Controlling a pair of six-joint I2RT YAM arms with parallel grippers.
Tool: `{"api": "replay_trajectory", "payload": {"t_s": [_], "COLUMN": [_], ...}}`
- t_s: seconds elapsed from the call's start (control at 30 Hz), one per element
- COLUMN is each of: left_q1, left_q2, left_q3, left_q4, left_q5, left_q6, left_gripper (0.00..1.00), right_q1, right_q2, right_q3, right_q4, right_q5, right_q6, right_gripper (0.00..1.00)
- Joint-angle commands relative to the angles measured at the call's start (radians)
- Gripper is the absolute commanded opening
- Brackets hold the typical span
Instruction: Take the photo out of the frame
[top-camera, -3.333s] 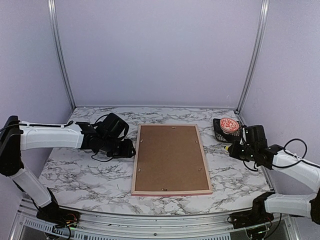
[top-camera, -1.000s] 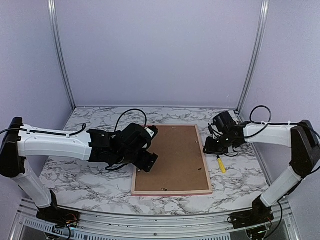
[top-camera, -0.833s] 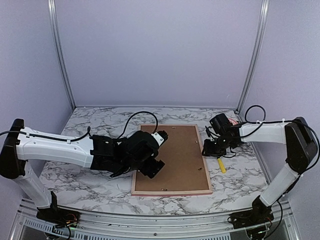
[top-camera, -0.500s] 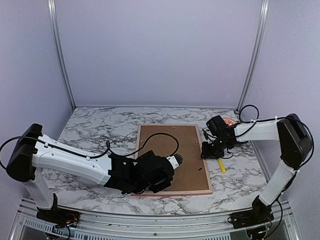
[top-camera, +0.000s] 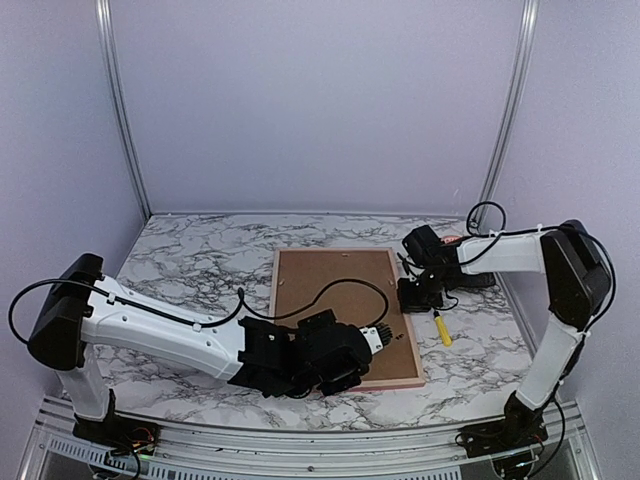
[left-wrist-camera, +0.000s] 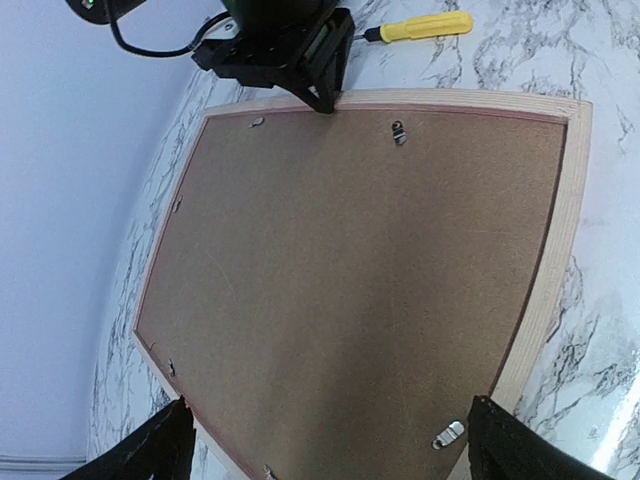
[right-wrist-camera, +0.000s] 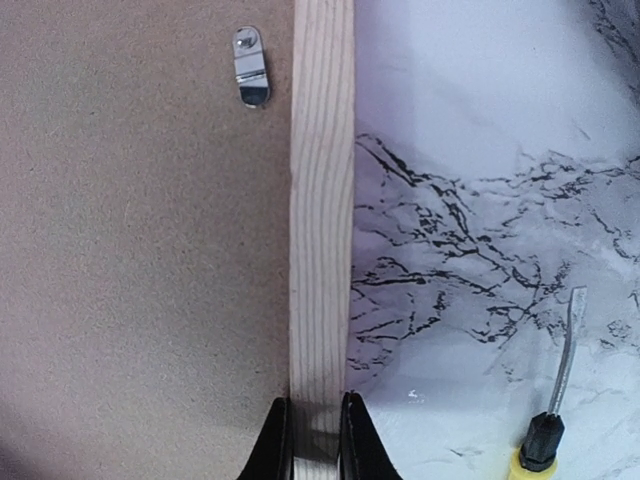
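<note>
Left gripper (left-wrist-camera: 330, 455) has moved from left of frame (top-camera: 413, 345) to lower centre of top view; jaws wide, empty, over backing board (top-camera: 335, 300). Frame face down mid-table, photo hidden beneath. Right gripper (right-wrist-camera: 312, 435) has just pinched frame's right rail: likely steadying it for clips (right-wrist-camera: 251, 66). Screwdriver (top-camera: 441, 328) lies beside.

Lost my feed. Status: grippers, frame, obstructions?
Left gripper open over frame near end. Right gripper shut on frame edge. Backing board on, photo hidden. Screwdriver alongside.

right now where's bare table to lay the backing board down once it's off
Far-left white marble tabletop, between back wall, rectangular wood-edged picture frame and left arm. Also behind the frame. Crowded: right side, with right gripper and yellow-handled screwdriver; near edge, left gripper.
</note>
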Motion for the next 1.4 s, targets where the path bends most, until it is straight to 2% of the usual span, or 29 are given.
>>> {"api": "replay_trajectory", "payload": {"t_s": [0.0, 0.17, 0.53, 0.97, 1.2, 1.3, 1.37], "left_q1": [-0.056, -0.109, -0.175, -0.175, -0.144, -0.130, -0.129], "left_q2": [0.063, 0.185, 0.346, 0.499, 0.574, 0.584, 0.586], "left_q3": [0.038, 0.139, 0.260, 0.375, 0.423, 0.431, 0.429], "left_q4": [-0.035, -0.112, -0.152, -0.139, -0.073, -0.044, -0.023], "left_q5": [-0.024, -0.123, -0.241, -0.372, -0.447, -0.472, -0.477], "left_q6": [0.050, 0.053, 0.046, 0.087, 0.126, 0.130, 0.138], "left_gripper": [0.96, 0.97, 0.98, 0.99, 0.99, 0.96, 0.89], "right_q1": [0.015, 0.015, 0.015, 0.034, 0.040, 0.042, 0.042], "right_q2": [0.037, 0.065, 0.060, 0.069, 0.056, 0.048, 0.045], "right_q3": [0.058, 0.120, 0.290, 0.365, 0.388, 0.386, 0.386], "right_q4": [-0.058, -0.118, -0.316, -0.398, -0.424, -0.426, -0.424], "right_q5": [0.039, 0.020, 0.052, 0.055, 0.057, 0.058, 0.057], "right_q6": [0.006, 0.008, 0.000, 0.024, 0.029, 0.032, 0.034], "right_gripper": [0.00, 0.00, 0.00, 0.00, 0.00, 0.00, 0.00]}}
